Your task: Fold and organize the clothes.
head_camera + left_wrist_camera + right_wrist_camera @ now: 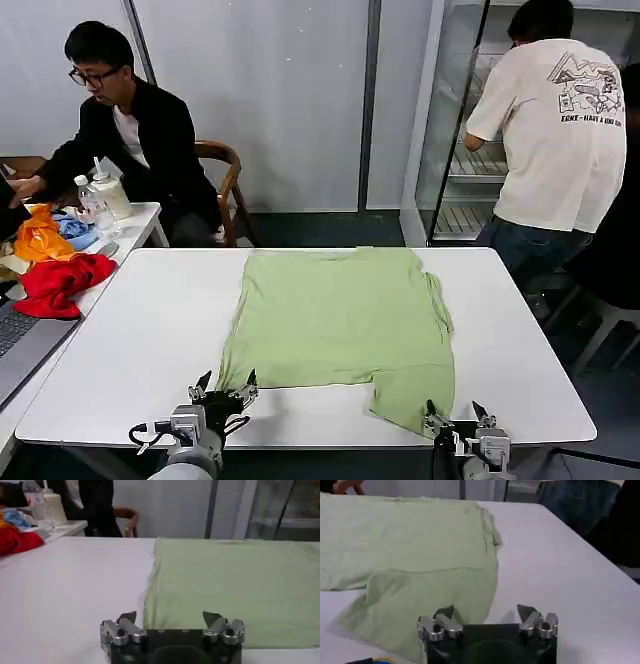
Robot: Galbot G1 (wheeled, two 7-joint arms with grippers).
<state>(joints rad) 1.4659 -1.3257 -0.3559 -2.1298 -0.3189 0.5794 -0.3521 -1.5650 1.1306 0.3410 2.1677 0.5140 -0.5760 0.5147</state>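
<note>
Lying flat on the white table (140,330), the shirt (340,320) faces both grippers' spread, empty jaws.

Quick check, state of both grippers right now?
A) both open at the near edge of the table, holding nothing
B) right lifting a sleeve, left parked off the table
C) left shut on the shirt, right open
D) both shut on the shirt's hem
A: the left gripper and the right gripper both have their fingers spread apart at the near edge of the table, with the green shirt lying flat and ungrasped.
</note>
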